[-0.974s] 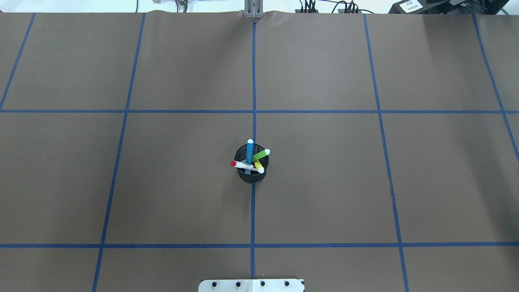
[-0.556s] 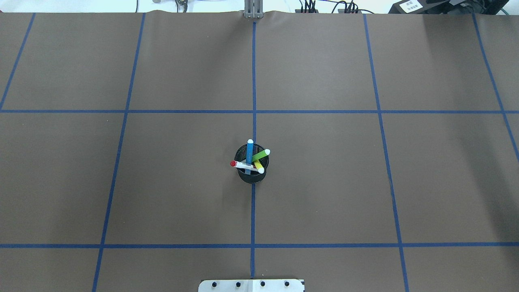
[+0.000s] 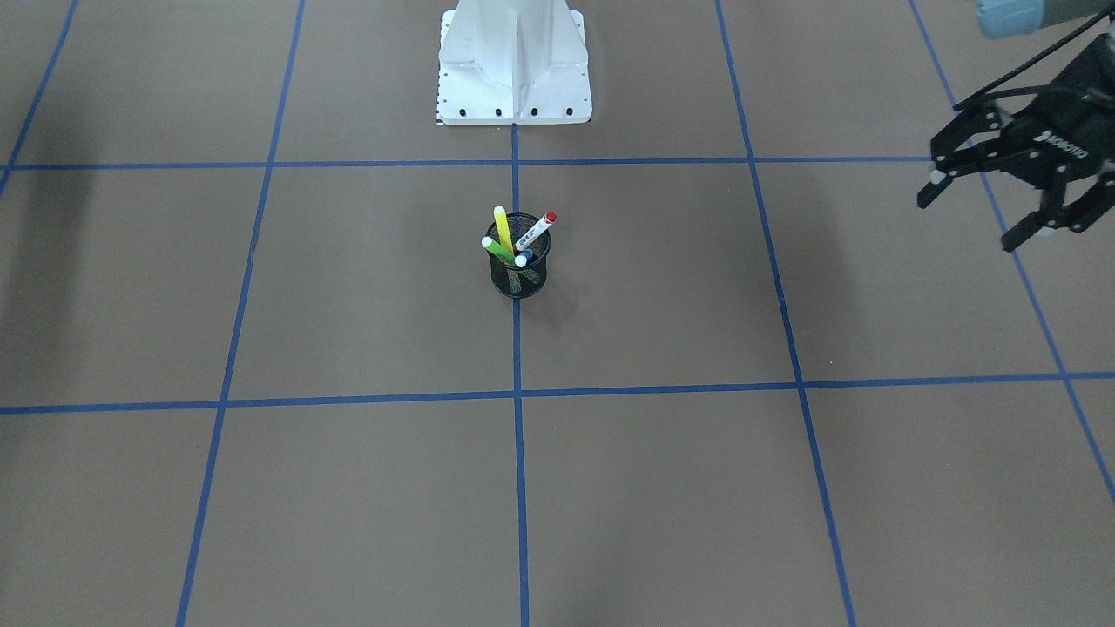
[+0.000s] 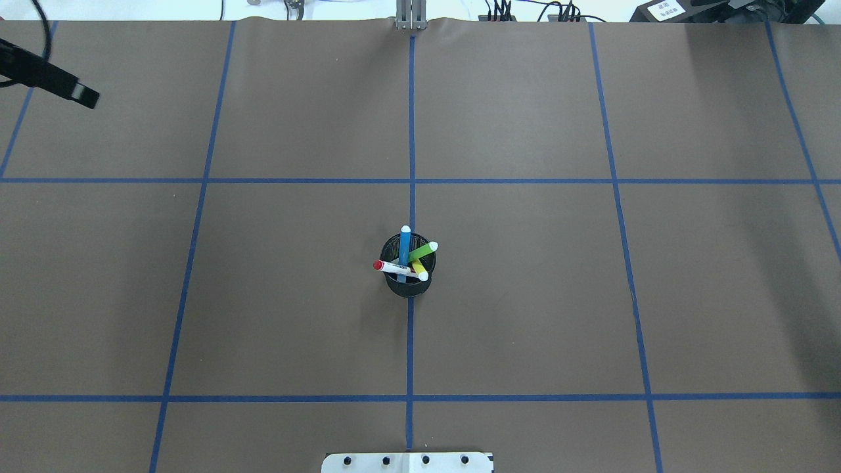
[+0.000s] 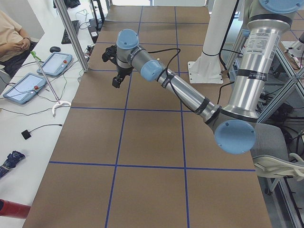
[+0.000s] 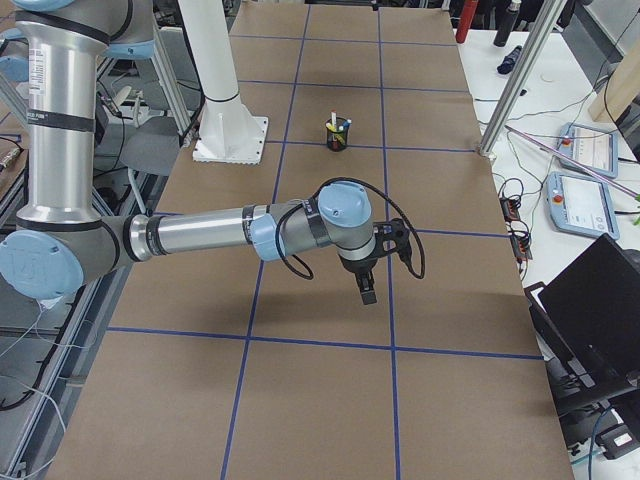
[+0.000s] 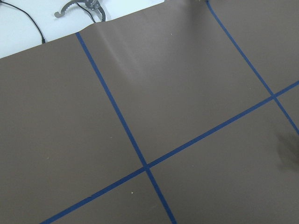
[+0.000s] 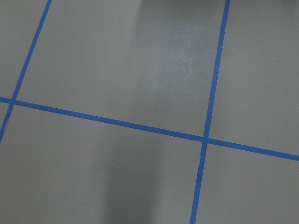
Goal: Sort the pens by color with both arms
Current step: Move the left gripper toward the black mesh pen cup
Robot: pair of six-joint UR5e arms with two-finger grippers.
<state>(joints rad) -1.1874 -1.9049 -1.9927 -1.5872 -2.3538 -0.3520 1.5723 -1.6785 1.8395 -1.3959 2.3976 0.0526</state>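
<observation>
Four pens stand in a black mesh cup [image 4: 408, 282] at the table's centre: a blue pen [image 4: 405, 244], a green pen [image 4: 422, 251], a yellow pen [image 4: 419, 270] and a white pen with a red cap [image 4: 394, 267]. The cup [image 3: 519, 274] also shows in the front view. My left gripper [image 3: 969, 218] is open and empty, high above the table's far left part, well away from the cup; its edge [image 4: 49, 77] shows in the overhead view. My right gripper [image 6: 366, 283] shows only in the exterior right view, far from the cup [image 6: 339, 133]; it is open.
The white base pedestal [image 3: 514, 78] stands at the robot's side of the table. Blue tape lines [image 4: 411, 131] divide the brown table into squares. Side benches hold tablets [image 5: 54, 64] and a laptop [image 6: 600, 300]; a person [image 5: 14, 38] sits there.
My left gripper has come into the overhead view at the top left edge. The cup and pens have not moved.
</observation>
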